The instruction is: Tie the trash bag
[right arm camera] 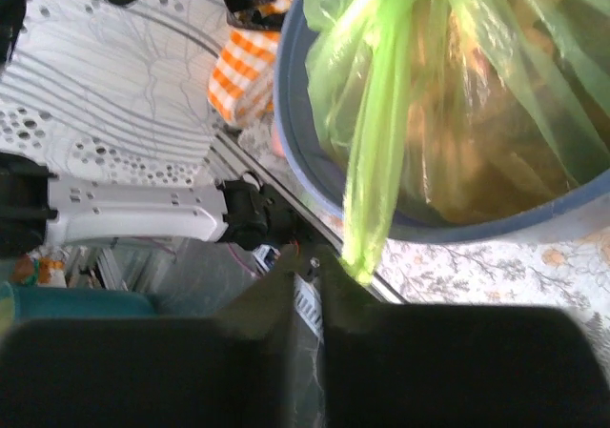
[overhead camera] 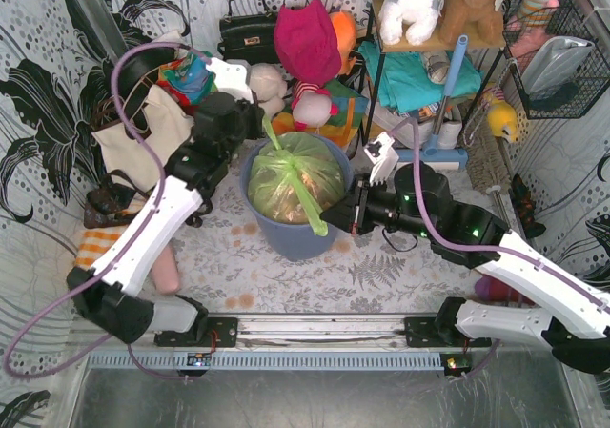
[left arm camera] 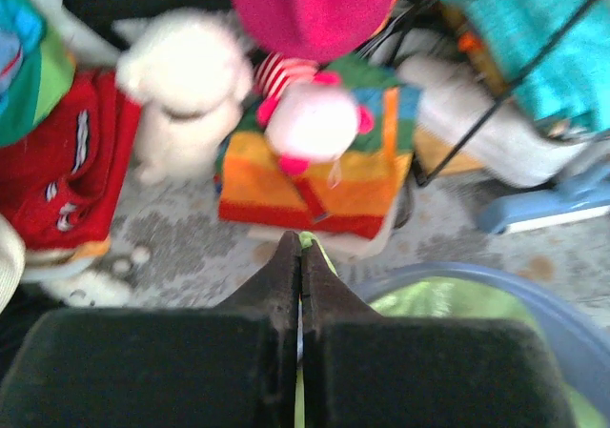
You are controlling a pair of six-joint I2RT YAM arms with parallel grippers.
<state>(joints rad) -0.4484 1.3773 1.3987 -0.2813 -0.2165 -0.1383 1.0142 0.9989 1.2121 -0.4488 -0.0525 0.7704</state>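
Note:
The trash bag, thin light-green plastic with brown paper showing through, fills the blue-grey bin at the table's middle. One twisted tail rises from its top to the back left. My left gripper is shut on that tail. In the left wrist view the green strip pokes out at the tips of the left gripper. A second tail hangs over the bin's rim. Its end rests against the outer side of one fingertip of my right gripper, which is shut and holds nothing between its jaws.
A cream tote bag stands at the back left. Plush toys and a pink cushion crowd behind the bin. A wire rack and a basket stand at the back right. An orange checked cloth lies at the left edge.

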